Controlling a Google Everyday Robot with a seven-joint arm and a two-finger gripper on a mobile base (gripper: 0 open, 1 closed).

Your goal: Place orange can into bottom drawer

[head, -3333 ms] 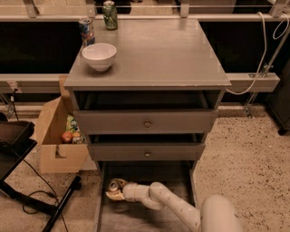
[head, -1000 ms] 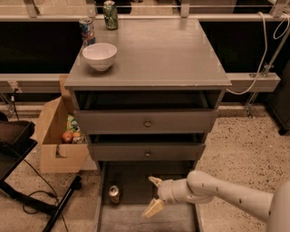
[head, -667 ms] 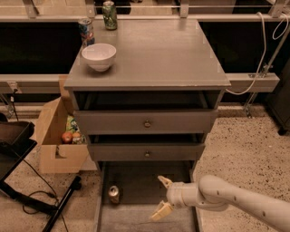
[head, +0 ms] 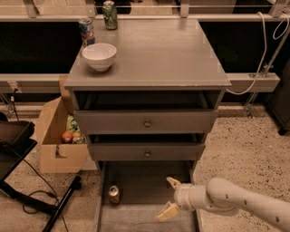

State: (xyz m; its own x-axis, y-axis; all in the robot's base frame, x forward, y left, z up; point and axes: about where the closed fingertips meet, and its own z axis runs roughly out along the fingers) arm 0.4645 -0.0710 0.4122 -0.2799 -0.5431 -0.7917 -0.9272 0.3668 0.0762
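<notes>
The orange can (head: 113, 194) stands upright in the left part of the bottom drawer (head: 147, 181), which is pulled out below the two knobbed drawers. My gripper (head: 170, 197) is open and empty over the right part of the drawer, well to the right of the can. Its pale fingers (head: 167, 211) are spread wide, and the white arm comes in from the lower right.
On the cabinet top (head: 154, 50) stand a white bowl (head: 99, 55), a blue-and-red can (head: 86, 30) and a green can (head: 109, 8). A cardboard box (head: 58, 136) with items stands left of the cabinet. Black chair legs (head: 27, 190) and cables lie at the lower left.
The can was let go and stands in the drawer. My open gripper has drawn away from it to the right and the arm has pulled back toward the lower right.
</notes>
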